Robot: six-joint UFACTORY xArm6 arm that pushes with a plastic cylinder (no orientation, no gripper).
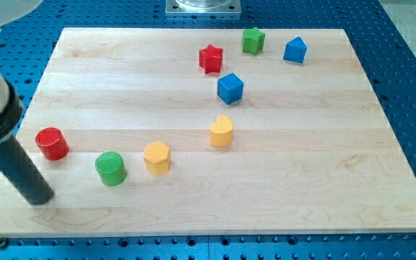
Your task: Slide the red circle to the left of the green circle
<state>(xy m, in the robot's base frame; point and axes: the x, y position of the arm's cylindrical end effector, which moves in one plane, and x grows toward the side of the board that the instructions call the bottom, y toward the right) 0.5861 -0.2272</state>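
The wooden counter (pixel 323 180) lies on a blue perforated base (pixel 410 65), and eight small blocks sit on it, none inside any container: no tray, bowl or box shows in the view, so each block rests straight on the bare wood. The red circle (pixel 51 143) stands near the view's left edge of the counter, upright on its flat end. The green circle (pixel 110 168) is to its right and a little lower in the view, near it but not touching. Just beside the green circle, to the view's right, is a yellow hexagon (pixel 157 157), with a small gap between them. Farther right and higher is a yellow heart (pixel 222 131), and above that a blue cube (pixel 230 88). Toward the view's top sit a red star (pixel 211 58), a green star-like block (pixel 253 40) whose exact outline is hard to make out, and a blue triangle, well apart from the two circles. My tip (pixel 40 198) rests on the counter at the view's lower left, below the red circle and to the left of the green circle, touching neither. The dark rod slants up from it toward the view's upper left, where it widens into the arm's grey body. The arm carries no pincer, so there is nothing to be open or closed, and nothing is gripped.
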